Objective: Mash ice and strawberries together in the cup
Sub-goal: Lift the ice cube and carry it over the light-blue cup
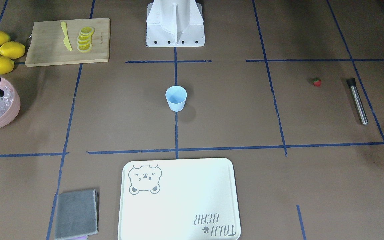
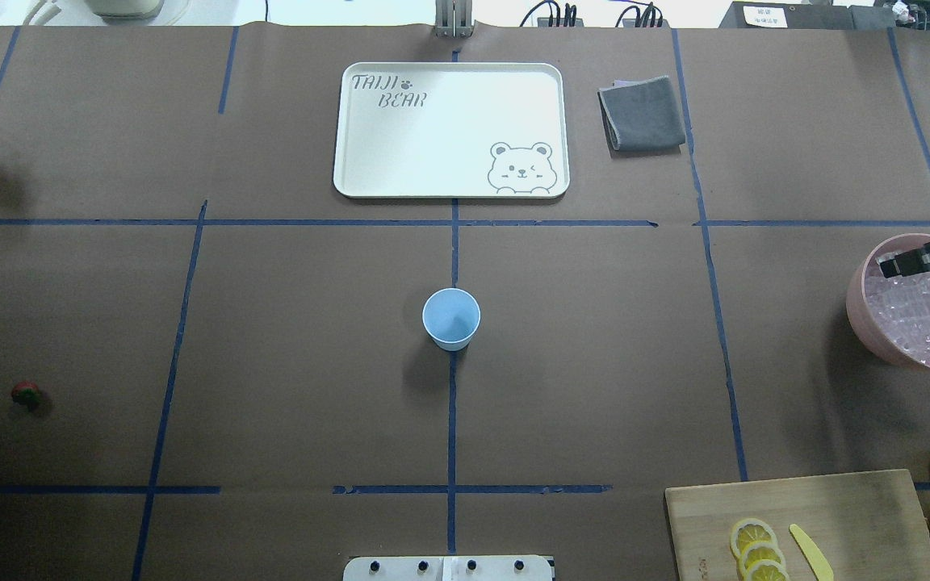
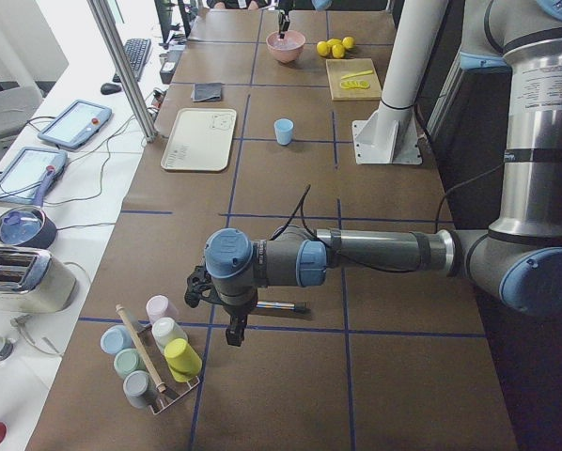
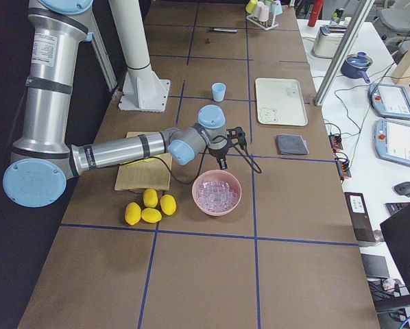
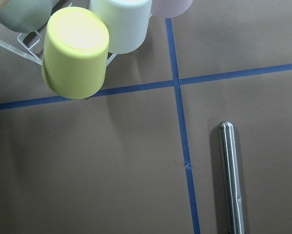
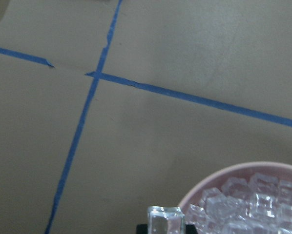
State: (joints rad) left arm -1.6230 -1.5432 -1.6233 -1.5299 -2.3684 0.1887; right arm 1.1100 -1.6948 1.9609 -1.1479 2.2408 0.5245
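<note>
Cup (image 2: 451,317): upright at the middle of the tabletop (image 2: 287,347), on a tape line, with nothing showing inside. My judgement is that it sits centrally so either arm can reach it.

Ice (image 2: 921,319): heaped in a pink bowl (image 2: 856,313) at the robot's right end. The right fingers (image 2: 901,263) hang over the bowl's rim, clamped on one cube (image 6: 166,219) held above the heap. That cube is probably the first load for the cup.

Strawberry (image 2: 26,394): alone at the left end, near a metal rod (image 1: 357,100).

The left fingers (image 3: 234,331) hover by that rod, beside a rack of cups (image 3: 154,362). Cannot tell whether they are apart or together.

Between bowl and cup there are only blue tape lines. A cutting board (image 1: 45,43) with lemon slices (image 1: 85,40), and lemons (image 1: 12,49), sit on the robot's side of the bowl. A tray (image 2: 449,121) and a grey cloth (image 2: 643,111) lie beyond the cup, off the path.
</note>
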